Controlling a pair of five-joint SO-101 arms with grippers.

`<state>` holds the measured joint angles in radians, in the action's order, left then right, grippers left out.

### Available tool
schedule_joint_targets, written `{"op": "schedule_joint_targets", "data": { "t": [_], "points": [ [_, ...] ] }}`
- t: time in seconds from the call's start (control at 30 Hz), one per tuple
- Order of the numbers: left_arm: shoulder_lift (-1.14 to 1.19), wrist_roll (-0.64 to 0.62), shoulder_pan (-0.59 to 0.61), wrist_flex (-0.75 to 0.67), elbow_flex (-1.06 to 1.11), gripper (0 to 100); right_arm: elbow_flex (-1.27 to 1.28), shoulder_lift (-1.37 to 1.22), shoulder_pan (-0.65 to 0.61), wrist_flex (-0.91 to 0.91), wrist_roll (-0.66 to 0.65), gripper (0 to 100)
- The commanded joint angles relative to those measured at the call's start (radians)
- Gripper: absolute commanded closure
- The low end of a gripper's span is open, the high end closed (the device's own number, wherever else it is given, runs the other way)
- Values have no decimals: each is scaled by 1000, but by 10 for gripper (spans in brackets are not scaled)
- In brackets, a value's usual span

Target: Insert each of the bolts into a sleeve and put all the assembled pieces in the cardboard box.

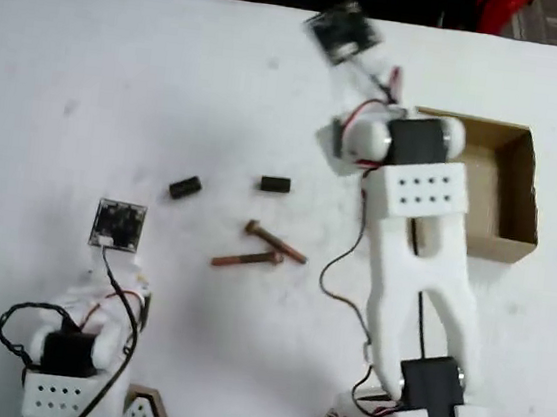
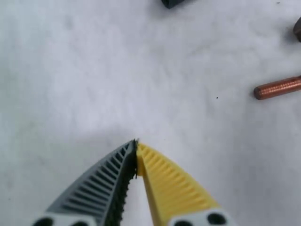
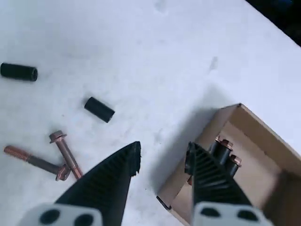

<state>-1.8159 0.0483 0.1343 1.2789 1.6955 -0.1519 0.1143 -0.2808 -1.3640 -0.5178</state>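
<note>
Two copper bolts (image 1: 275,241) (image 1: 247,259) lie touching, in a V, at the table's middle; both bolts (image 3: 66,153) (image 3: 33,160) also show in the right wrist view. Beyond them lie two black sleeves (image 1: 185,187) (image 1: 275,184), apart from each other. The cardboard box (image 1: 526,186) sits at the right. Inside the box (image 3: 244,115) rest assembled pieces (image 3: 222,149). My right gripper (image 3: 162,157) is open and empty, hovering by the box's near corner. My left gripper (image 2: 136,143) is shut on nothing, low over bare table, with a bolt's threaded end (image 2: 277,88) off to one side.
The right arm (image 1: 420,245) stretches from the front edge up along the box's left side. The left arm's base (image 1: 65,355) stands at the front left. The white table (image 1: 92,77) has free room on its left half and at the back.
</note>
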Motion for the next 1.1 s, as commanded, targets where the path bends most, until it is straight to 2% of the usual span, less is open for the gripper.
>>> {"op": "schedule_joint_targets", "data": {
  "t": [0.0, 0.4, 0.67, 1.07],
  "points": [
    [-8, 9, 7, 3, -3, 980, 28, 41, -71, 4, -155, 858],
    [-8, 11, 7, 3, -3, 980, 316, 41, -162, 298, -542, 858],
    [-8, 11, 7, 3, -3, 980, 434, -15, -163, 512, -629, 858],
    [-8, 11, 7, 3, -3, 980, 425, -251, -163, 664, -629, 858]
  ]
}}
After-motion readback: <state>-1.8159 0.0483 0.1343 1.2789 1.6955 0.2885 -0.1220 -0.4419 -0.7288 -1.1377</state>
